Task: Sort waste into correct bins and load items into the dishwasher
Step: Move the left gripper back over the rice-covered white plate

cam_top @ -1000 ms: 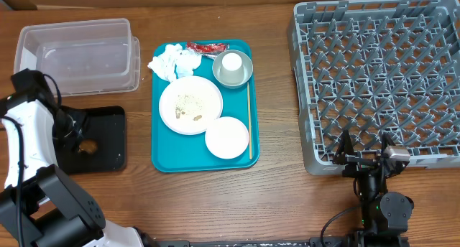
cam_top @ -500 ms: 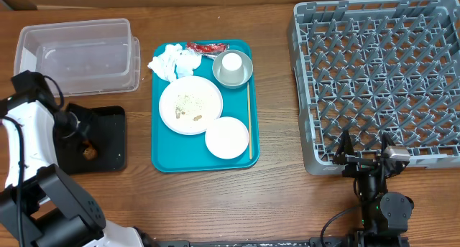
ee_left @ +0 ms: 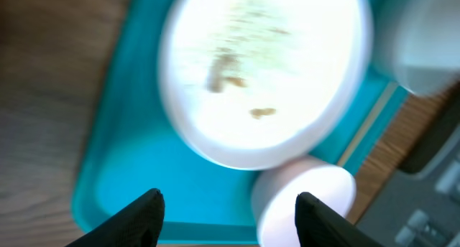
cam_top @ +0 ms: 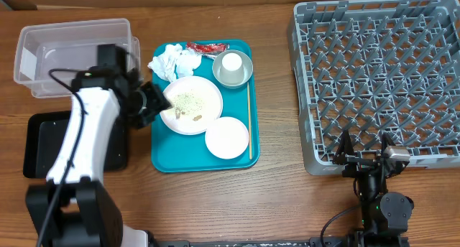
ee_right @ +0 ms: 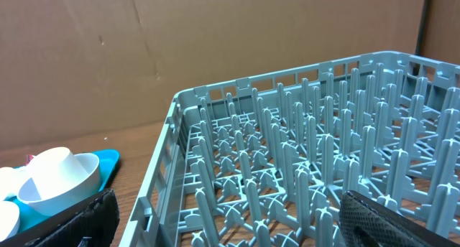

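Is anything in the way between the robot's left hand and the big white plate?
No, nothing I can see. The left hand hangs open at the left edge of the teal tray, right next to the big white plate, with only bare tray between them.

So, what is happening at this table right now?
The robot is clearing a teal tray. Its left gripper hovers open and empty at the left edge of the large plate there, which carries food crumbs. The napkins, red wrapper, bowl, cup, small dish and stick lie on that tray. The right gripper sits open by the dish rack, which holds nothing.
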